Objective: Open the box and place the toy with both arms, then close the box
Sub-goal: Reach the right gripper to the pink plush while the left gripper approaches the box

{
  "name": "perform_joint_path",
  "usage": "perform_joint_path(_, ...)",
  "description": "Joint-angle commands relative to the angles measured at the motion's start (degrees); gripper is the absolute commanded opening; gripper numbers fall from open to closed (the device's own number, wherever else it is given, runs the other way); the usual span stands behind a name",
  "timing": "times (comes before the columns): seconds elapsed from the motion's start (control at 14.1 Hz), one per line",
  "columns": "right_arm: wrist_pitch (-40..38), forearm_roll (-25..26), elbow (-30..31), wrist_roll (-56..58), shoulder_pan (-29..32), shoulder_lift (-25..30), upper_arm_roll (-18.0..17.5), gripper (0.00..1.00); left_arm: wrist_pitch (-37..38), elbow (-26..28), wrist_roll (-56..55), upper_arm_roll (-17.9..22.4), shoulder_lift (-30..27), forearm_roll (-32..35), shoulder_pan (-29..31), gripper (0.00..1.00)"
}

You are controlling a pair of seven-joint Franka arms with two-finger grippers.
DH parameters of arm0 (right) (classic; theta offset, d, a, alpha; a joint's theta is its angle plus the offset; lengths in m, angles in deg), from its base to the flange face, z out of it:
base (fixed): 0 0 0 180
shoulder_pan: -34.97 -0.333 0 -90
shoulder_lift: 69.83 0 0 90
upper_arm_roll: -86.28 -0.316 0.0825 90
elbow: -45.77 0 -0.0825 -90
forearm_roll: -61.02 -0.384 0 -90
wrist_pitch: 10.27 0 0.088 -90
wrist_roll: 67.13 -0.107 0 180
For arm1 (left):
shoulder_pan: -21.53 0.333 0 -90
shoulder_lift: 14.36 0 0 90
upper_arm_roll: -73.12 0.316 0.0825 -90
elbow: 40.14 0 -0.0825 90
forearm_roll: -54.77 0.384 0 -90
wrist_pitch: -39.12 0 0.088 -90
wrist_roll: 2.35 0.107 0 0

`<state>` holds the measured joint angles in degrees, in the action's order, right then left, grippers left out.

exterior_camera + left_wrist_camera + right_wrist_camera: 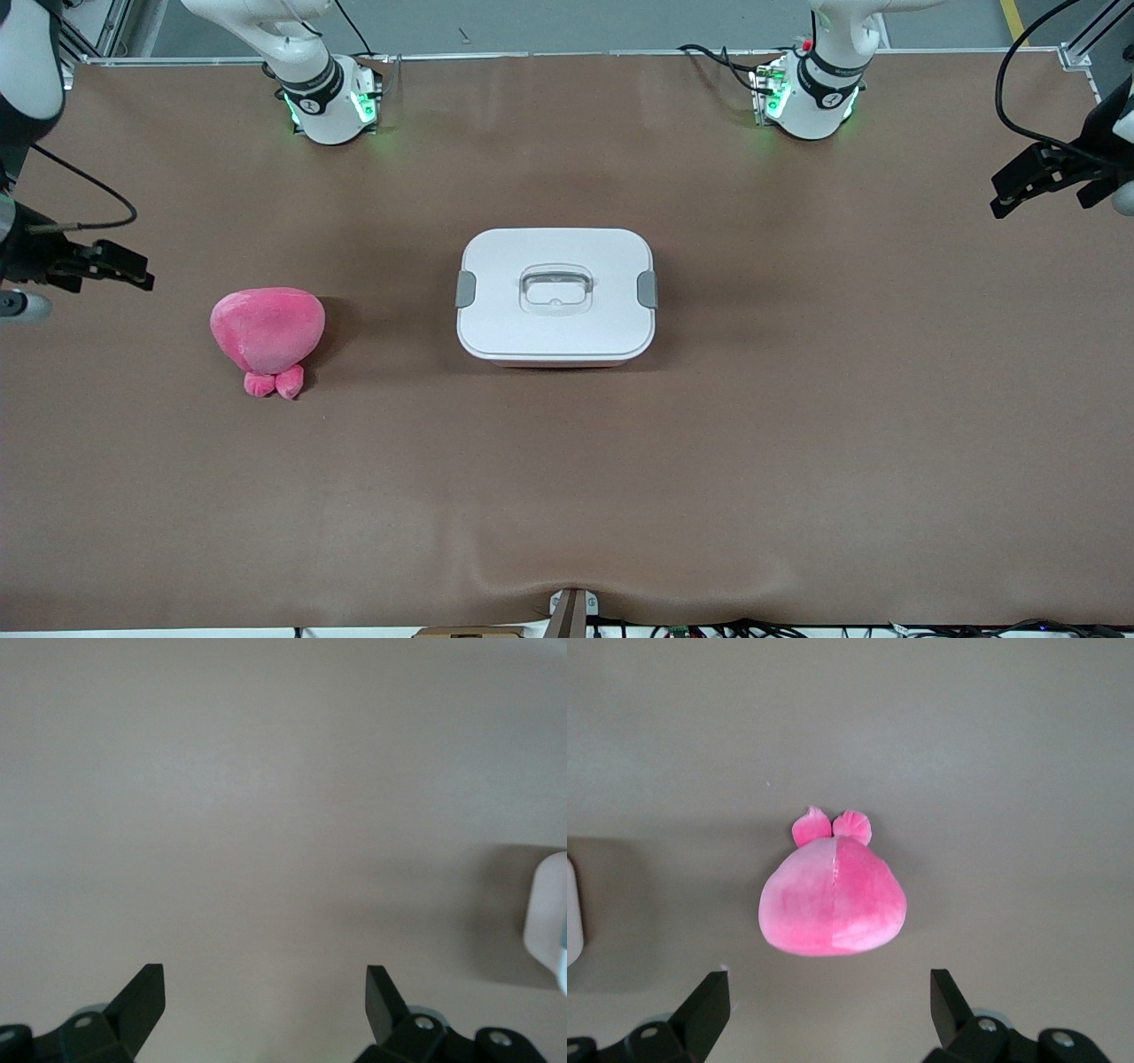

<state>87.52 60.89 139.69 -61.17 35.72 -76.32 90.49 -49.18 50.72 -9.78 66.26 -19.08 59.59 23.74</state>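
Note:
The box [555, 297] stands shut in the middle of the table, its white lid on and a grey clip at each end. A corner of it shows in the left wrist view [547, 923] and in the right wrist view [571, 912]. The pink plush toy [267, 334] lies toward the right arm's end, feet toward the front camera; it also shows in the right wrist view [832, 896]. My right gripper [133, 269] hangs open and empty over the table's right-arm end, beside the toy [829, 1005]. My left gripper [1005, 197] hangs open and empty over the left arm's end [266, 1003].
The brown table cover [567, 487] has a raised wrinkle near its front edge. The two arm bases [332, 102] [811, 97] stand along the table edge farthest from the front camera. A small bracket [571, 607] sits at the middle of the front edge.

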Motion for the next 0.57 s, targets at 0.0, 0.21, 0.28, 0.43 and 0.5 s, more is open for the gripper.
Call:
perform_joint_path(0.0, 3.1, -0.6, -0.5, 0.7, -0.4, -2.6, 0.3, 1.0, 1.4, -1.8, 0.1, -2.1, 0.9, 1.7, -0.4, 1.0)
perform_joint_path(0.21, 8.8, -0.7, -0.3, 0.6, -0.6, -8.6, 0.2, 1.0, 1.4, -1.9, -3.4, -2.5, 1.6, 0.5, -0.6, 1.0)
perform_joint_path(0.28, 10.4, -0.7, -0.2, 0.6, -0.6, -9.9, 0.1, 1.0, 1.4, -1.9, -5.8, -2.8, 1.7, -1.2, -0.7, 1.0)
perform_joint_path(0.43, 12.2, -0.7, -0.3, 0.6, -0.9, -13.0, 0.1, 1.0, 1.4, -1.8, -12.5, -4.6, 2.7, -2.7, -0.6, 1.0)
perform_joint_path(0.5, 13.0, -0.7, -0.3, 0.5, -1.0, -14.8, 0.0, 1.0, 1.3, -1.9, -15.9, -6.1, 3.0, -3.7, -0.6, 1.0)
